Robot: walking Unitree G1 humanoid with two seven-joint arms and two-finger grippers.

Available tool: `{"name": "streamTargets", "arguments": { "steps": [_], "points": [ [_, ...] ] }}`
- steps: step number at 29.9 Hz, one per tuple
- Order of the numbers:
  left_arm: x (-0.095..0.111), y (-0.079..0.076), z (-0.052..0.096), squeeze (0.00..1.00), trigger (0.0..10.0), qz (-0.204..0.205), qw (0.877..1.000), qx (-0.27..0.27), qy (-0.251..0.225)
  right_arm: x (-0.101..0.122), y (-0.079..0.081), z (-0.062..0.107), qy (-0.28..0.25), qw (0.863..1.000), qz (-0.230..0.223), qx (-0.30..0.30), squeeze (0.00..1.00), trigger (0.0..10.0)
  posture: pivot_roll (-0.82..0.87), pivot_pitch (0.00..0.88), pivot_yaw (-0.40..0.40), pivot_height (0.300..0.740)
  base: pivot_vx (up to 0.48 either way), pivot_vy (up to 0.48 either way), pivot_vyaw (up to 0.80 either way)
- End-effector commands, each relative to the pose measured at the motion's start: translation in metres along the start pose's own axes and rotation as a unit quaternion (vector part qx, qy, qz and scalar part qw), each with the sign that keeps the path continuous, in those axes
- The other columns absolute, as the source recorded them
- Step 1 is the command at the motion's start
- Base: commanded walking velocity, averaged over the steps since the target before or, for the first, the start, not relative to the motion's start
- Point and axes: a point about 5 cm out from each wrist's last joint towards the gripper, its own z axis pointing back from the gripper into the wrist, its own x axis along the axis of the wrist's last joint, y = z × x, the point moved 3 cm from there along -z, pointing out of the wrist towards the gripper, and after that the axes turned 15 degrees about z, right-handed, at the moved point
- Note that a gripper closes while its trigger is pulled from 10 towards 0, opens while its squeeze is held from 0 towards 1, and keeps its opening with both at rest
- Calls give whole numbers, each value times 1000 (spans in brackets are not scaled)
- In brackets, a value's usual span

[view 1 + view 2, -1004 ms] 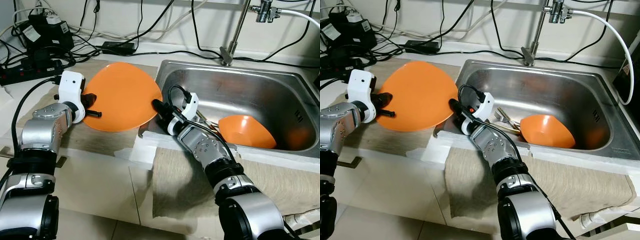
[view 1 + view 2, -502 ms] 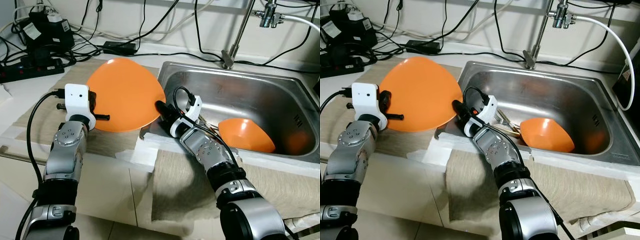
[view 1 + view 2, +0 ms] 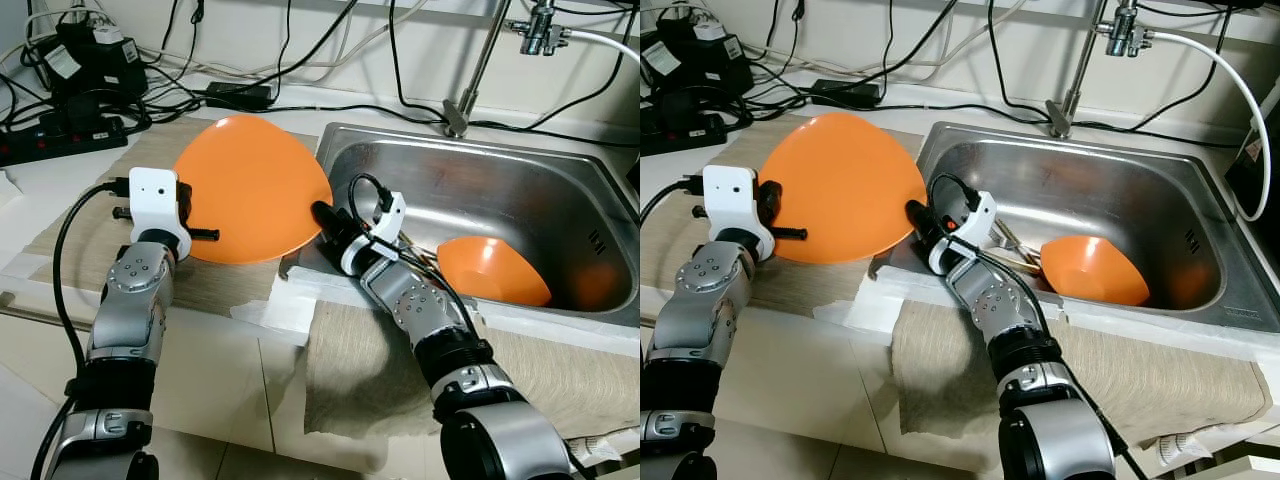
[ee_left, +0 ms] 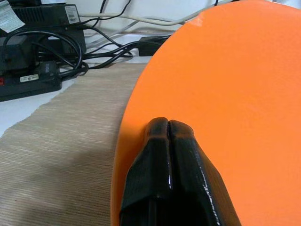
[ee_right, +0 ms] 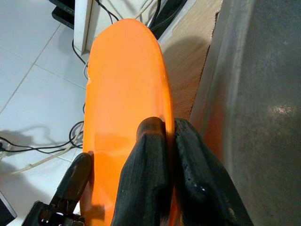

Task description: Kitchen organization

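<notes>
i see a beige mat (image 3: 90,215) on the counter (image 3: 30,180), steel sink (image 3: 520,190), two orange dishes: plate (image 3: 250,190) pinched by right tool (image 3: 322,215), bowl (image 3: 492,270) in sink.

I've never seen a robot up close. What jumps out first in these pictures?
A big orange plate held over the counter mat, just left of the steel sink. Only one claw pinches its rim: the right claw on its right edge by the sink. An orange bowl lies tilted in the sink, and black cables tangle along the wall behind.
</notes>
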Motion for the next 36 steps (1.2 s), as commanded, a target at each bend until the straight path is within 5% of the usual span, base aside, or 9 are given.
{"name": "streamTargets", "arguments": {
  "steps": [1, 28, 29, 30, 31, 32, 36],
  "points": [
    [3, 15, -12, 0, 10000, -12, 995, -19, 97, -18, 84, -41, 38, 941, 331, 65, 608, 0, 81, 0, -8, 740, 0, 0, 0],
    [3, 15, -12, 0, 10000, -12, 995, -19, 97, -18, 84, -41, 38, 941, 331, 65, 608, 0, 81, 0, -8, 740, 0, 0, 0],
    [2, -2, -1, 0, 10000, -4, 1000, -1, -2, 22, 26, -11, -55, 897, 433, -62, 608, 0, 38, 0, 0, 740, 0, 0, 0],
    [1, -24, 9, 0, 10000, 14, 998, -3, -66, 51, -16, 29, -112, 834, 519, -150, 600, 0, 2, 0, 0, 740, 0, 0, 0],
    [-1, -38, 15, 0, 10000, 28, 995, -7, -96, 65, -35, 58, -140, 786, 571, -193, 604, 0, 3, 0, 0, 740, 0, 0, 0],
    [-5, -46, 15, 0, 10000, 29, 995, -17, -93, 69, -44, 72, -144, 766, 589, -211, 604, 0, 4, 0, 0, 740, 0, 0, 0],
    [-5, -52, 14, 0, 10000, 30, 995, -25, -87, 66, -45, 72, -140, 767, 589, -211, 604, 0, 6, 0, 0, 740, 0, 0, 0]
  ]
}}
